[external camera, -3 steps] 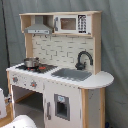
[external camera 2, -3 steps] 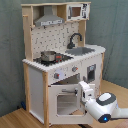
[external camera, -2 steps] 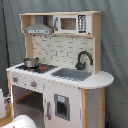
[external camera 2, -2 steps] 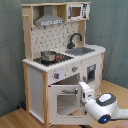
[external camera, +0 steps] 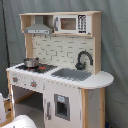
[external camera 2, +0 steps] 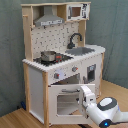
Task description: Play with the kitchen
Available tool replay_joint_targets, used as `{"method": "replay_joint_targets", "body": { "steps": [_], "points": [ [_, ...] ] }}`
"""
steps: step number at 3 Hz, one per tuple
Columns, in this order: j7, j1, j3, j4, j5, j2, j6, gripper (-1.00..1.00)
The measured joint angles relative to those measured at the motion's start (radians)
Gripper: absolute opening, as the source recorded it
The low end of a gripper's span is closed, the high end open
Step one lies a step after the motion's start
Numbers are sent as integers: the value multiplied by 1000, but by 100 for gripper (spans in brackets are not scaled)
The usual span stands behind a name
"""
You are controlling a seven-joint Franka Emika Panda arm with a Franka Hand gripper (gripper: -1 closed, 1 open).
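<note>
In the first exterior view, the kitchen (external camera: 57,70) stood upright in the middle of the frame, before a grey curtain (external camera: 114,45). A small metal pot (external camera: 31,62) sat on the hob (external camera: 35,67) at the first exterior view's left; what it held could not be told. The grey sink (external camera: 71,74) lay just beside the hob, with the black faucet (external camera: 83,59) behind it. The microwave (external camera: 71,23) and the range hood (external camera: 38,29) sat side by side in the top shelf. A white rounded part of the arm (external camera: 20,122) showed at the bottom left corner; the pincer's fingers showed at the left edge there.

In the second exterior view, the kitchen (external camera 2: 62,60) stood on a light wooden floor (external camera 2: 20,117), against the same grey curtain (external camera 2: 11,50). The pot (external camera 2: 48,55) rested on the hob (external camera 2: 52,59), and the sink (external camera 2: 84,50) lay toward the second exterior view's right. The oven door (external camera 2: 67,100) hung open, tilted outward. The gripper (external camera 2: 88,96) reached up from the lower right in front of that door. Whether its fingers were spread or pressed on the door could not be told.
</note>
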Motion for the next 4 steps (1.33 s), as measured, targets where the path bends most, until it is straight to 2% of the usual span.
{"method": "replay_joint_targets", "body": {
  "steps": [1, 2, 3, 4],
  "points": [
    [-4, 14, -38, 45, -53, 2, -62, 100],
    [-23, 15, -50, 109, -128, 3, -81, 100],
    [-96, 20, -89, 152, -178, 4, -91, 100],
    [-187, 23, -123, 172, -202, 6, -82, 100]
  ]
}}
